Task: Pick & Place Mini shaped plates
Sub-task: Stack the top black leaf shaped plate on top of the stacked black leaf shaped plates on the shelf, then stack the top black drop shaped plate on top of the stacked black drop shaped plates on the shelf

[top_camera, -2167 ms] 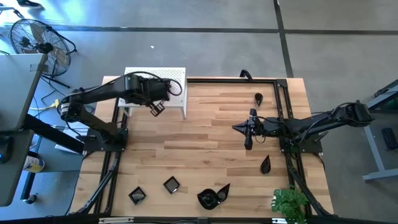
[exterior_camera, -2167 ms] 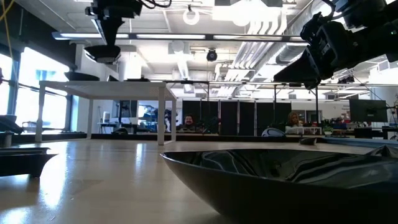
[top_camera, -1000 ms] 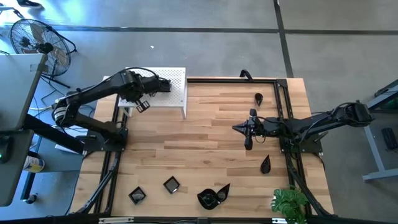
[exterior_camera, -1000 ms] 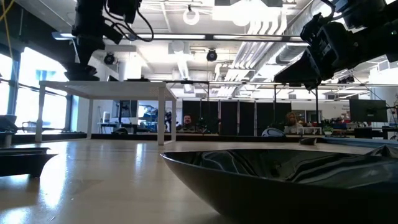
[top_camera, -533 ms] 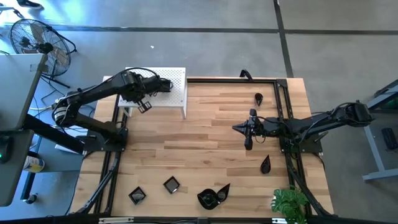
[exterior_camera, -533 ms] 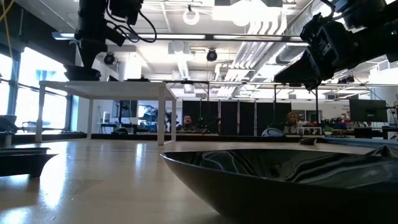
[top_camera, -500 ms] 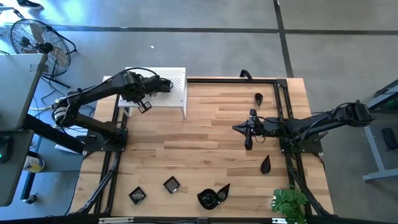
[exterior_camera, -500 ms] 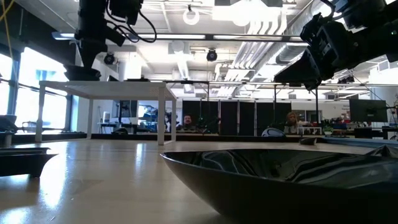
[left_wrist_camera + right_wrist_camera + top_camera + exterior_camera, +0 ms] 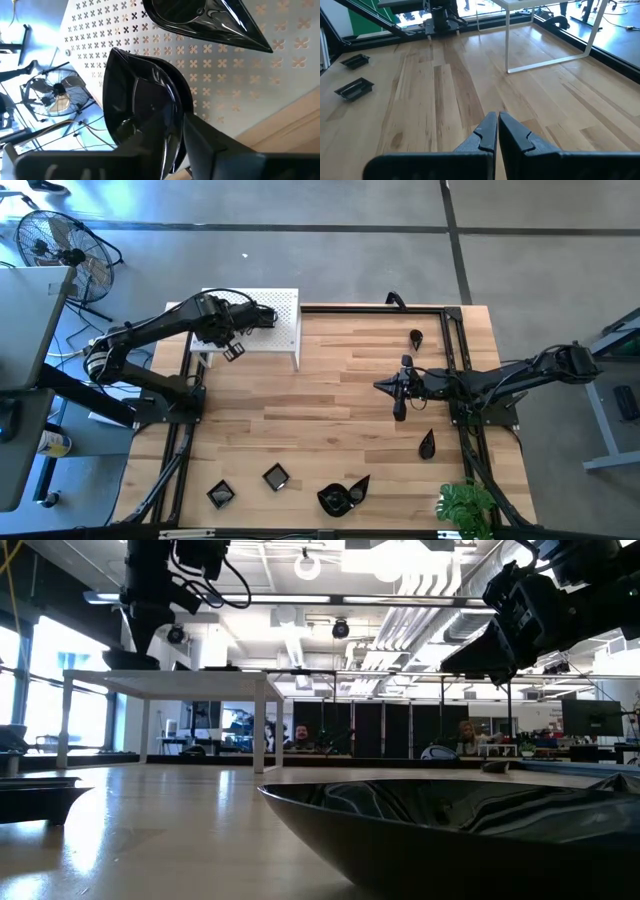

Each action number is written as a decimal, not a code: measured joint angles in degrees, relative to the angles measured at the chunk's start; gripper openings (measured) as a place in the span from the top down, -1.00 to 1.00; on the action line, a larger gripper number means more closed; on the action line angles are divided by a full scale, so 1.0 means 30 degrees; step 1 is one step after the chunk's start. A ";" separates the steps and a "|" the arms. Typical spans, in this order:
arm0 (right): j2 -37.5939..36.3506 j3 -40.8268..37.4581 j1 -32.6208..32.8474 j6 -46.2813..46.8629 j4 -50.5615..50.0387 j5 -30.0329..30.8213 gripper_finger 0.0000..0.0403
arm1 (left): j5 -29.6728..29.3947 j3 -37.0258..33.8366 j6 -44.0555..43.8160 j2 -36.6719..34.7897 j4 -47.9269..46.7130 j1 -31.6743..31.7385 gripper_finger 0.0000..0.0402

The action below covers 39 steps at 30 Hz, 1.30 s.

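Over the last couple of seconds the left tool (image 9: 232, 350) has carried a wavy black mini plate (image 9: 145, 100) from the front edge of the white perforated stand (image 9: 280, 305) toward its left end and lowered it. In the past half second it has hardly shifted. The plate now sits low on the stand top, beside a teardrop plate (image 9: 200, 15) already lying there. In the low view it shows as a dark shallow shape (image 9: 130, 658) level with the stand's top. This looks like the moment of placement, so one more plate is as good as delivered. Whether the left tool is clamped on the rim or has just let go I cannot tell: the rim lies right at the tool in the wrist view, and no clear gap or pinch shows. The right tool (image 9: 390, 387) waits closed and empty above the middle-right of the desk (image 9: 330, 390), unmoved. More plates wait on the desk: two teardrops (image 9: 416, 338) (image 9: 427, 444) near the right arm, two squares (image 9: 220, 494) (image 9: 275, 476) and a dark cluster (image 9: 342, 496) along the front edge, whose count I cannot make out. From above, the left arm hides the stand's left part and both plates there. In the low view a large near plate (image 9: 450, 830) blocks much of the desk.
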 joint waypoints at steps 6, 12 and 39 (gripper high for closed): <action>-0.0007 0.0000 0.0000 -0.0007 0.0000 -0.0005 0.97 | -0.0011 0.0132 0.1112 0.0011 -0.0271 -0.0015 0.50; -0.0007 0.0000 0.0000 -0.0015 0.0000 0.0074 0.97 | 0.0286 0.1481 0.1515 0.0015 -0.0729 -0.0015 0.49; -0.0006 0.0000 0.0007 0.1588 0.0015 0.2885 0.92 | 0.3126 -0.2131 0.1750 -0.4927 1.2073 -0.2880 0.94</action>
